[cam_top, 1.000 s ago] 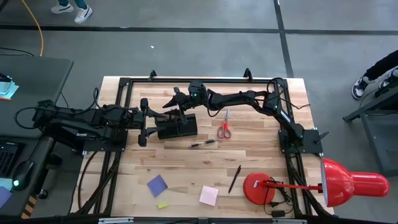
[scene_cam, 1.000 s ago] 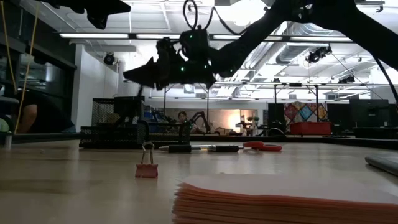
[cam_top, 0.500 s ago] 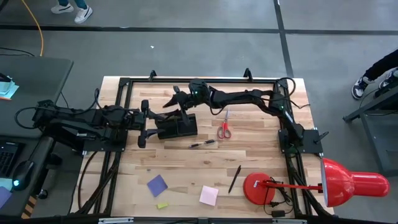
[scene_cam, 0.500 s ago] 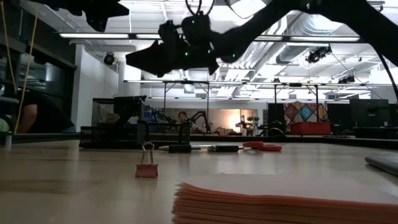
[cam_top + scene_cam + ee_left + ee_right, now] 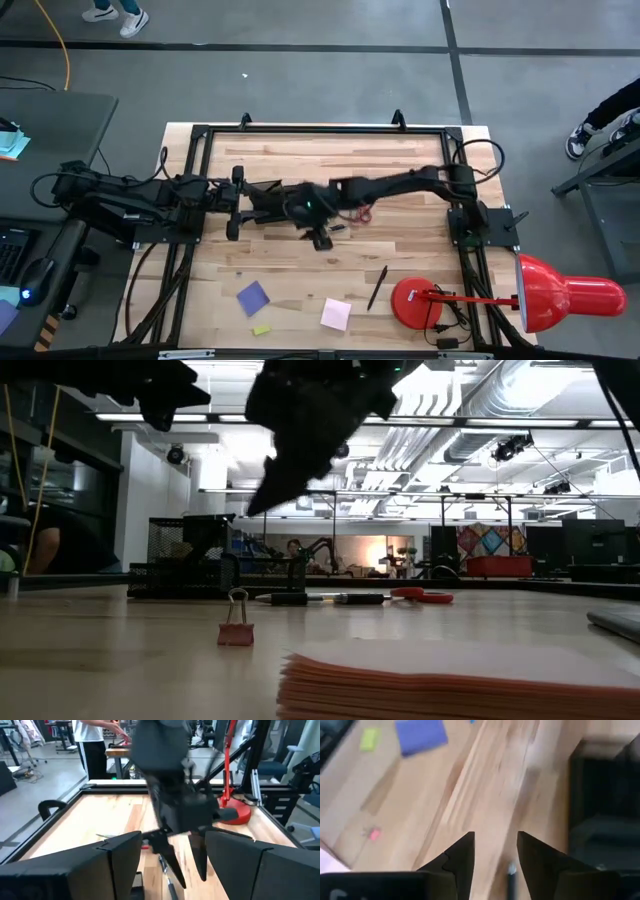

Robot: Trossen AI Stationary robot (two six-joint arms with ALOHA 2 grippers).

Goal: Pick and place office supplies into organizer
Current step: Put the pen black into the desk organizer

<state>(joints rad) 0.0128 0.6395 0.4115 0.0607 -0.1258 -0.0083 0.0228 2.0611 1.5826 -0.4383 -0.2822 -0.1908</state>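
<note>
The black organizer is sitting left of the table's centre, mostly covered from above by the right arm, with one pair of red-handled scissors peeking out just beside it on the right. One dark pen is lying near the organizer and a second dark pen is lying well apart toward the front, near the red lamp base. Along the front edge one blue-purple note pad, one pink note pad and one small yellow piece are lying spread apart. The right gripper is hanging over bare wood beside the organizer, its two fingers parted and holding nothing. The left gripper is hovering just left of the organizer, jaws spread wide and empty. One pink binder clip is standing on the wood in the low view.
</note>
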